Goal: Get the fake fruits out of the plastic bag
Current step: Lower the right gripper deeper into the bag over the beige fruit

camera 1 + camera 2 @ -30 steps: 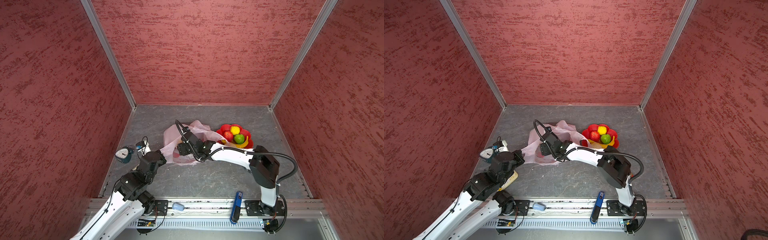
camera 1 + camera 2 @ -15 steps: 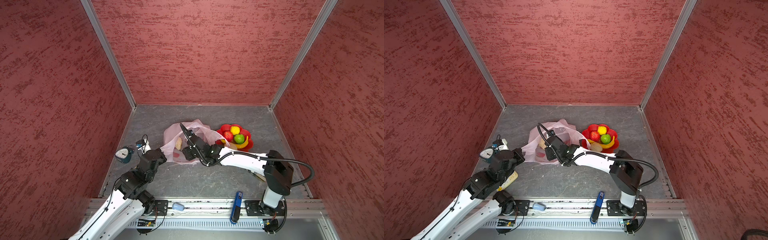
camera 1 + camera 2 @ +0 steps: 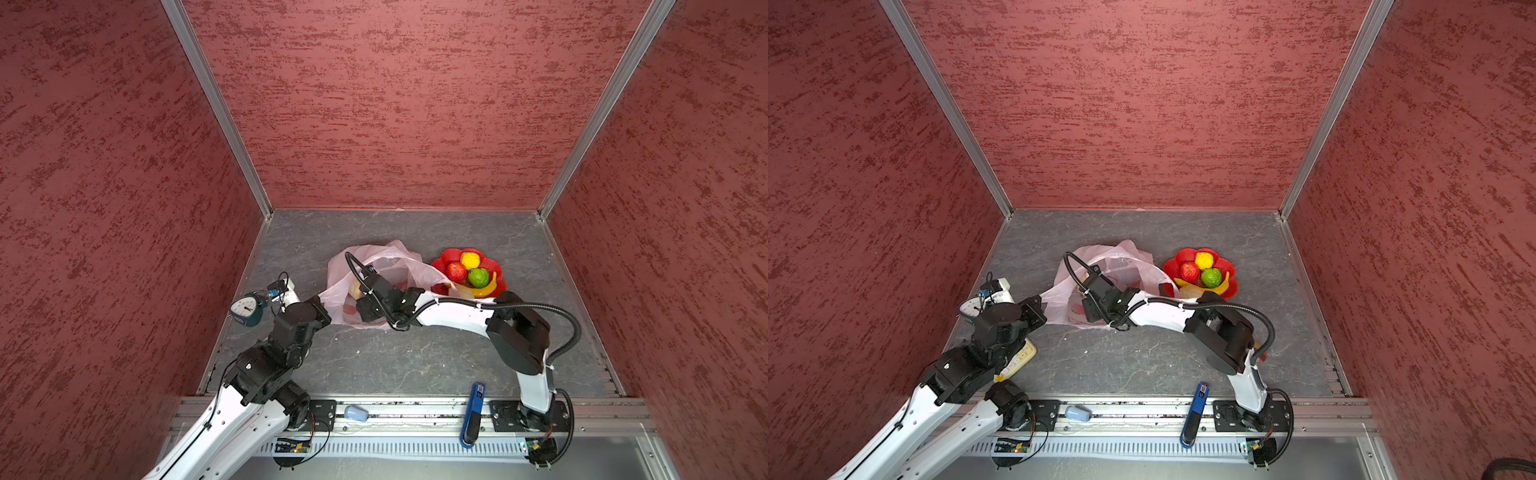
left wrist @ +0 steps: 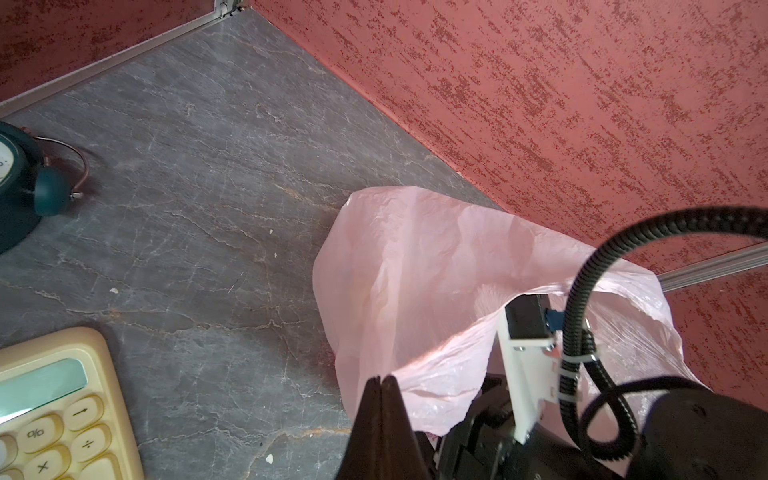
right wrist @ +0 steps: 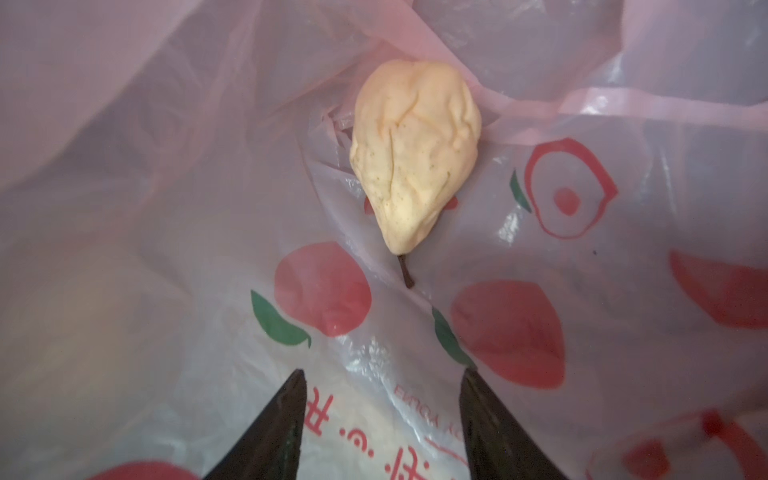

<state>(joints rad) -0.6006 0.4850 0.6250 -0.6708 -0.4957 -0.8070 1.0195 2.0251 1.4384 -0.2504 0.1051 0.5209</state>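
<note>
right arm (image 3: pixel 453 316) elbow swung back left | wrist deeper in plastic bag (image 3: pixel 390 257) | beige fruit (image 5: pixel 415 145) uncovered

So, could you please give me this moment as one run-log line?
left gripper: shut on plastic bag | right gripper: open, inside bag | beige fruit: loose in bag, ungrasped
</note>
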